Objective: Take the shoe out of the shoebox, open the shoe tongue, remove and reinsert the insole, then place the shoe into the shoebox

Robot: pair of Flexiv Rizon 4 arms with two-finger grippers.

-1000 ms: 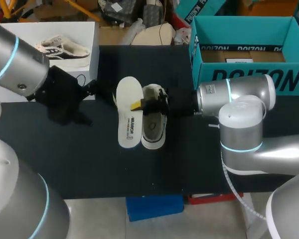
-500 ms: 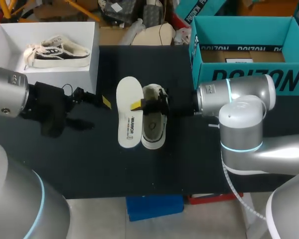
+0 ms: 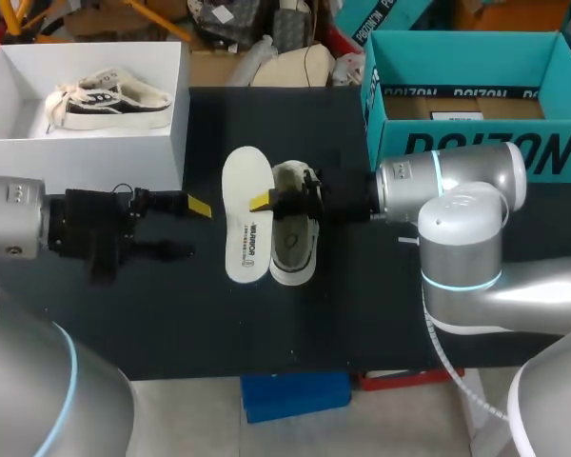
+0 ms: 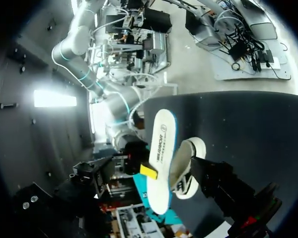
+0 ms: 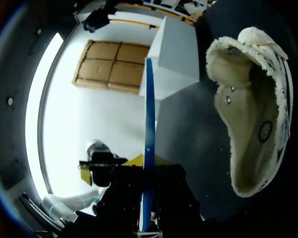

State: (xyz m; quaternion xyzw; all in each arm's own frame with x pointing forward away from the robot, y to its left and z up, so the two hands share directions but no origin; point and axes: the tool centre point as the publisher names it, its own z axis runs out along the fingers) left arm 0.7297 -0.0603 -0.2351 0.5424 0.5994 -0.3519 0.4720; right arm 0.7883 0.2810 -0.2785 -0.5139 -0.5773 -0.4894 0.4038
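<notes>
Overhead first: a flat white insole point(image 3: 243, 228), long and rounded at both ends, is held up above the matte black bench point(image 3: 266, 324). It overlaps the side of a cream low-top shoe point(image 3: 293, 238) in this view. The right arm comes in level across the bench. The right end effector point(image 3: 263, 202) is over the shoe, with one yellow tip sitting on the insole's edge. The left arm lies low as well, and the left end effector point(image 3: 192, 227) is just beside the insole, fingers spread wide with nothing in them. A teal cardboard shoebox point(image 3: 466, 152) stands open at the far right. A white box point(image 3: 86, 157) at the far left has a second shoe point(image 3: 109, 95) in it.

Left wrist view now: the insole point(image 4: 159, 148) lies ahead of the spread fingers, smooth on top with a blue rim. The other arm's yellow tip rests on it, and the shoe point(image 4: 181, 166) sits on the bench behind it.

Right wrist view: the insole point(image 5: 149, 109) shows edge-on as a thin blue line, running between the two dark fingers and pinched from both sides. Beside it the shoe point(image 5: 253, 124) gapes open, with woolly cream lining and small metal eyelets.
</notes>
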